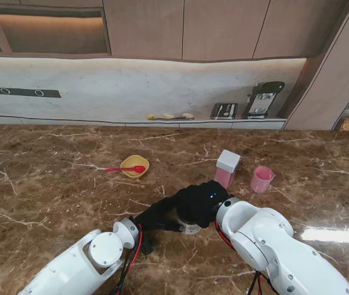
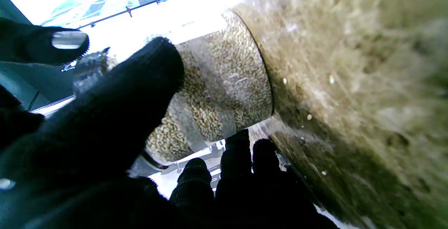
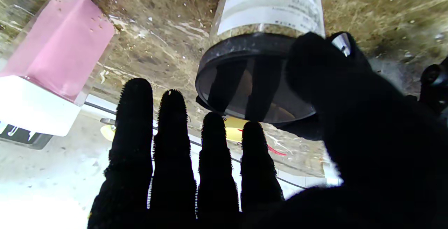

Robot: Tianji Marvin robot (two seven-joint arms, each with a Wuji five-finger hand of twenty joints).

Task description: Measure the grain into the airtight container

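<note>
The grain jar (image 1: 188,222) stands on the brown marble worktop (image 1: 51,184), nearer to me than the other items and between the two black-gloved hands. It is a clear round jar filled with pale grain (image 2: 224,82), with a dark lid (image 3: 252,82) and a white label (image 3: 269,8).

The left hand (image 1: 159,216) is clamped on the jar: its thumb (image 2: 115,106) presses one side of the body and its fingers (image 2: 241,152) wrap the opposite side.

The right hand (image 1: 202,201) is at the lid. Its thumb (image 3: 315,68) rests against the lid rim; its four fingers (image 3: 175,145) are straight and spread, clear of the lid.

Farther from me, to the right, stands the airtight container (image 1: 227,168), pink with a white lid. The pink measuring cup (image 1: 262,179) stands just beside it. To the left, a yellow bowl (image 1: 135,166) holds a red spoon (image 1: 124,169).
</note>
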